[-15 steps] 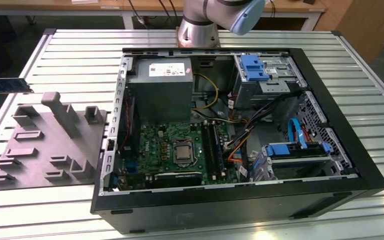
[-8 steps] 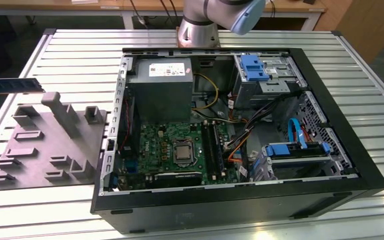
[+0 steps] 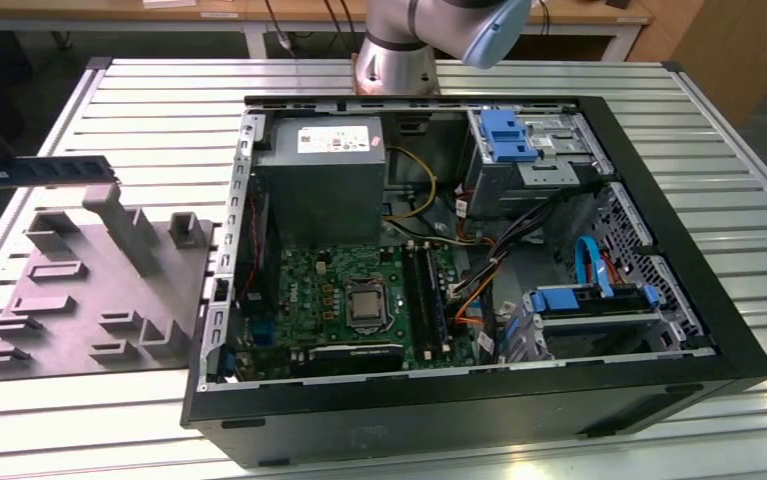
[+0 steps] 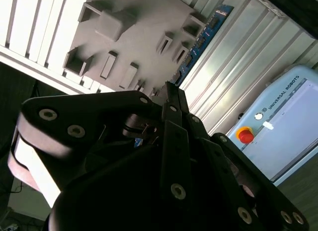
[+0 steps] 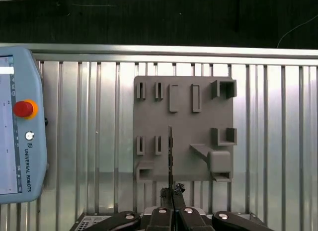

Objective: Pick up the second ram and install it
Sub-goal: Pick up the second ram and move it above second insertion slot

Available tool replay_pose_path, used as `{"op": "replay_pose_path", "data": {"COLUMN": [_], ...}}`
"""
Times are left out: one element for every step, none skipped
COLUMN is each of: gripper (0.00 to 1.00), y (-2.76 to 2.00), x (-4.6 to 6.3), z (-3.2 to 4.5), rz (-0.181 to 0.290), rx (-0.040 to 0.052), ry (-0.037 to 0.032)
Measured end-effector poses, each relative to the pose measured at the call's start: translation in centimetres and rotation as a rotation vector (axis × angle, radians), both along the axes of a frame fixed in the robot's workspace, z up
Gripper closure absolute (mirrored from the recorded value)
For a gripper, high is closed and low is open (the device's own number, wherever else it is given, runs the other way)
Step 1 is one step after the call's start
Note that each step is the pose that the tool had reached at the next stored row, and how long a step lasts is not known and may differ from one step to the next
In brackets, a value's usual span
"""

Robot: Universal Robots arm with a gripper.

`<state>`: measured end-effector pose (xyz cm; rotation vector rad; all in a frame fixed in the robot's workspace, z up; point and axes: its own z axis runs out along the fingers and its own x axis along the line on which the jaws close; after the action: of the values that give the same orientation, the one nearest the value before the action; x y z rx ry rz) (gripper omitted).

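Exterior view: second ram (image 3: pixel 50 168) sits at 9 o'clock of the open PC case (image 3: pixel 743 330), up over the grey fixture tray (image 3: pixel 90 300), not in the case.
Grip: my gripper (image 5: pixel 172 191) is pinched narrow near the ram's middle. In the first wrist view the stick shows edge-on, and my fingers (image 4: pixel 175 141) are clamped flat on both faces.
Ram from fingers: it sticks out sideways from my fingertips. In the second wrist view the blue board runs away from them over the tray.
Long axis: in the exterior view the ram runs 9-to-3, about level. The memory slots (image 3: pixel 426 290) run 12-to-6, so I judge stick and slots lie crosswise.
Slots from ram: about 4 o'clock, well apart, down on the motherboard (image 3: pixel 356 290) inside the case.
Far end: just beside the top of the tray's tall post (image 3: pixel 110 210); touching or apart, cannot tell.
Other: teach pendant (image 5: pixel 20 126) lies on the slatted table (image 5: pixel 99 92), near the tray, not touching.
Progress: my judgement is pick done, install not yet done.
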<state>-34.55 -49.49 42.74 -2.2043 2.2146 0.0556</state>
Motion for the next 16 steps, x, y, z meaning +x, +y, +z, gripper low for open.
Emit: {"op": "replay_pose_path", "data": {"gripper": [0.89,0.89,0.89,0.89,0.89,0.89,0.89,0.89,0.89,0.89,0.89,0.89,0.89,0.89,0.89,0.89], "y": [0.00,0.00,0.00,0.00,0.00,0.00,0.00,0.00,0.00,0.00,0.00,0.00,0.00,0.00,0.00,0.00], "x": [0.3,0.6,0.9,1.2,1.5,1.9,2.1,2.4,2.6,2.8,3.0,3.2,3.4,3.6,3.9,4.2], "z": [0.00,0.01,0.00,0.00,0.00,0.00,0.00,0.00,0.00,-0.01,0.00,0.00,0.00,-0.01,-0.01,-0.01], "rz": [0.000,0.000,0.000,0.000,0.000,0.000,0.000,0.000,0.000,0.000,0.000,0.000,0.000,0.000,0.000,0.000], "rx": [-0.0001,-0.0001,0.0000,0.0000,-0.0001,0.0000,0.0000,0.0000,0.0000,0.0001,0.0000,-0.0001,-0.0001,0.0000,0.0000,0.0000], "ry": [0.0001,0.0001,0.0000,0.0000,0.0001,0.0000,0.0000,0.0000,0.0001,0.0000,0.0000,0.0000,0.0001,0.0001,0.0001,0.0000]}}
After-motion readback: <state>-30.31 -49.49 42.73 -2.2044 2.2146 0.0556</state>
